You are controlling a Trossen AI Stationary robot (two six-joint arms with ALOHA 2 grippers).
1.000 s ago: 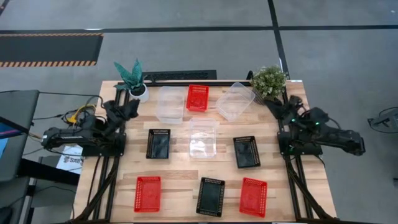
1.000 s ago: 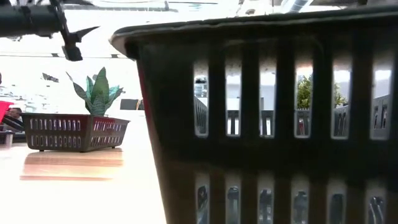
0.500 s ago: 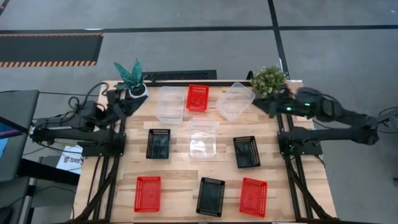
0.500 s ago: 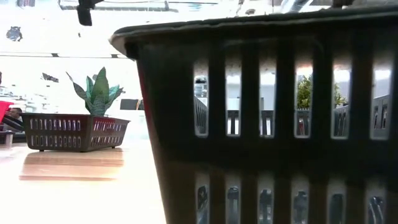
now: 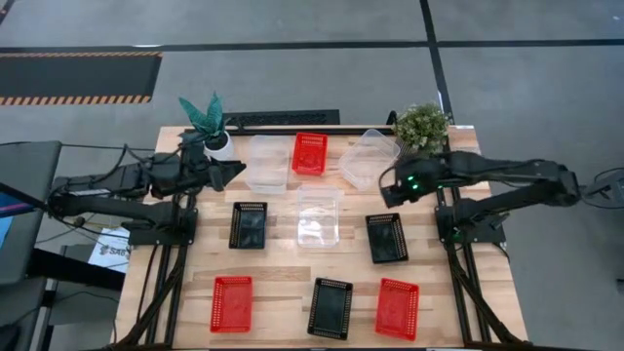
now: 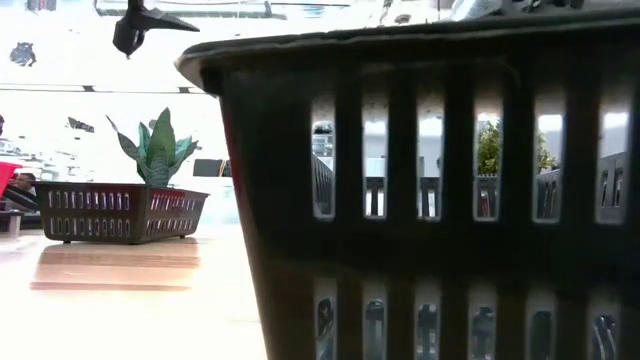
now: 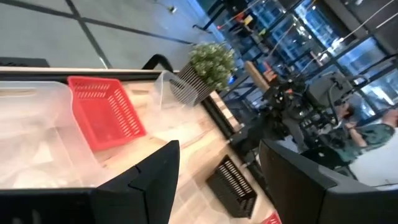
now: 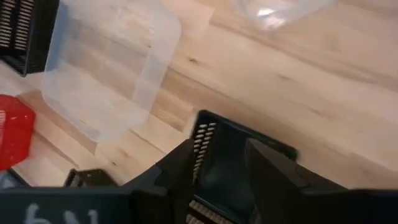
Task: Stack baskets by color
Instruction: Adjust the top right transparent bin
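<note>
Nine small baskets lie apart on the wooden table (image 5: pixel 283 275). Red ones sit far-centre (image 5: pixel 310 153), near-left (image 5: pixel 231 302) and near-right (image 5: pixel 397 308). Black ones sit mid-left (image 5: pixel 249 224), mid-right (image 5: pixel 386 237) and near-centre (image 5: pixel 331 307). Clear ones sit far-left (image 5: pixel 267 163), far-right (image 5: pixel 368 158) and centre (image 5: pixel 318 216). My left gripper (image 5: pixel 234 173) hovers open beside the far-left clear basket, its fingers (image 7: pixel 155 177) pointing across the table. My right gripper (image 5: pixel 387 191) is open and tipped down above the mid-right black basket (image 8: pixel 236 155), touching nothing.
A snake plant (image 5: pixel 206 122) stands at the far-left corner and a bushy potted plant (image 5: pixel 421 126) at the far-right corner. In the low view the near-centre black basket (image 6: pixel 430 200) fills most of the picture. Bare wood lies between the baskets.
My left gripper has swung from the table's left edge toward the far-left clear basket, tipping from downward to nearly level. My right arm has reached out from the right edge toward the table's middle and tipped its gripper down over the mid-right black basket. No basket has moved.
</note>
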